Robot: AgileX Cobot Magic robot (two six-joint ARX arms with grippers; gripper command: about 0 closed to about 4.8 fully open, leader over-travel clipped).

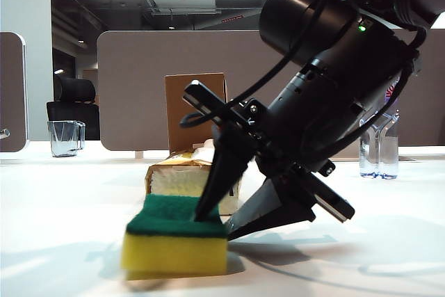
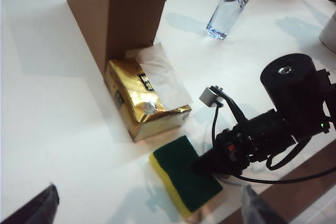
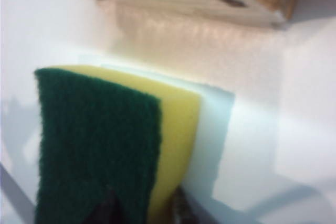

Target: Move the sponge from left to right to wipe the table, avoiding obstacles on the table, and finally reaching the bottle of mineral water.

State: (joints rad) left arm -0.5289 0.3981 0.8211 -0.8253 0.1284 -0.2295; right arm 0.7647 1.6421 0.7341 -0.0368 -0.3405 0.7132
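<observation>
The white table [image 2: 52, 108] bears sponge [image 2: 185, 175], tissue pack [image 2: 144, 100], cardboard box [image 2: 118, 11], bottle [image 2: 231, 3].

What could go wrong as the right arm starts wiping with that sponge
1. The right gripper meets only one end of the sponge, one finger on the green top, so it may tilt or slip free.
2. The tissue pack and cardboard box sit just behind it; a straight sweep could shove them.
3. The water bottle looks tall and narrow; arriving fast might topple it.
The left gripper waits open, above the table.
</observation>
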